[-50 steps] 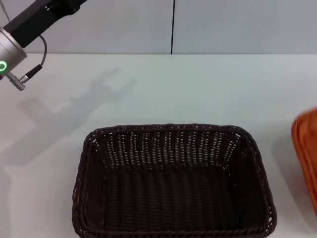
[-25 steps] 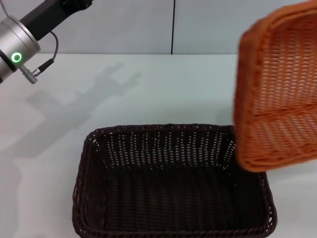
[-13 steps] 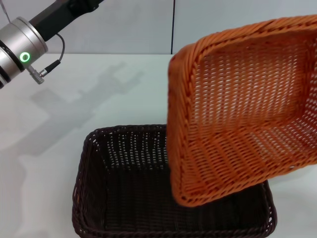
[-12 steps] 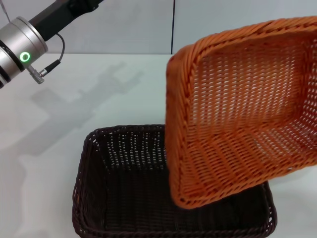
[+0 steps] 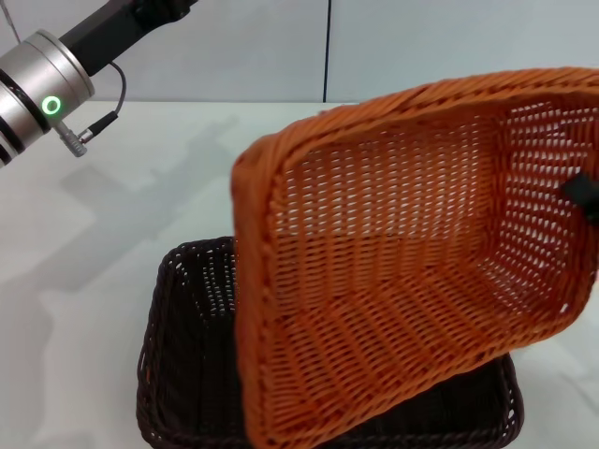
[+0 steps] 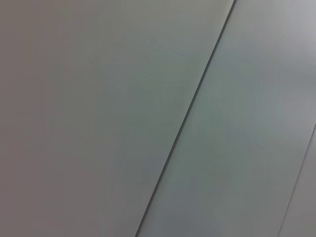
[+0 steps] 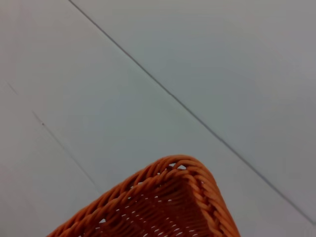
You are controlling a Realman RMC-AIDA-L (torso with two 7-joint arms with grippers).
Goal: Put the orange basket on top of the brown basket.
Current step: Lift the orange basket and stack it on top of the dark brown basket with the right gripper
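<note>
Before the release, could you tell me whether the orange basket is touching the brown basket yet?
Cannot tell. In the head view the tilted orange basket overlaps the brown basket, hiding any gap or contact.

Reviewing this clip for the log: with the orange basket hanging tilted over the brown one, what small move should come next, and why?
Probably level it. The orange basket hangs steeply tilted over the brown basket, its opening facing the head camera, so it would not seat rim to rim if lowered now.

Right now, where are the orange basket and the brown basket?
orange basket [image 5: 393, 281], head view, on its woven inside floor.
brown basket [image 5: 187, 355], head view, on its left inner wall.
</note>
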